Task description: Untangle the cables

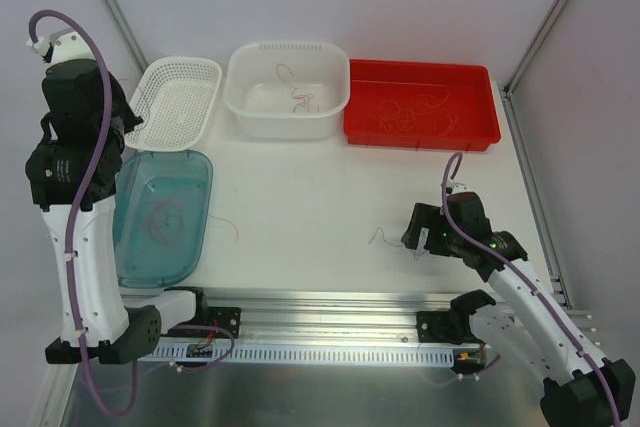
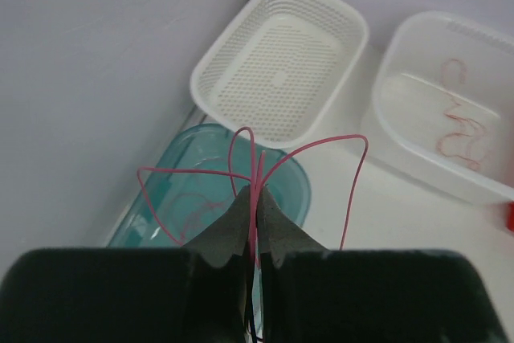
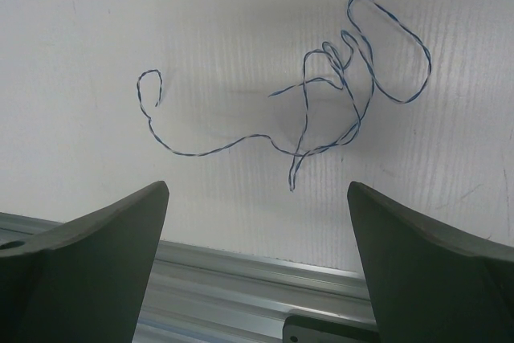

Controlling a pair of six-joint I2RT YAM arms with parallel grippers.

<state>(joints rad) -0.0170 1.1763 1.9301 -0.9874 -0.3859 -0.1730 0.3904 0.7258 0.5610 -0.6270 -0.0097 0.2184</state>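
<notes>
My left gripper (image 2: 259, 195) is shut on a thin pink-red cable (image 2: 353, 144) and holds it high above the teal tray (image 2: 299, 192). The cable's loops stick out past the fingertips. My right gripper (image 3: 257, 192) is open and empty, low over the table near its front edge. A thin blue-and-white twisted cable (image 3: 323, 94) lies in loose loops just beyond it, apart from the fingers. It also shows in the top view (image 1: 384, 237), left of the right gripper (image 1: 414, 238). Several orange cables (image 1: 410, 112) lie in the red tray (image 1: 470, 135).
A white tub (image 1: 288, 119) holds a few red cables (image 1: 298, 97). The white perforated basket (image 1: 180, 97) stands at the back left. The teal tray (image 1: 195, 197) holds pinkish cables (image 1: 160, 219). A loose red cable (image 1: 232, 228) lies on the table. An aluminium rail (image 3: 257, 279) runs along the front edge.
</notes>
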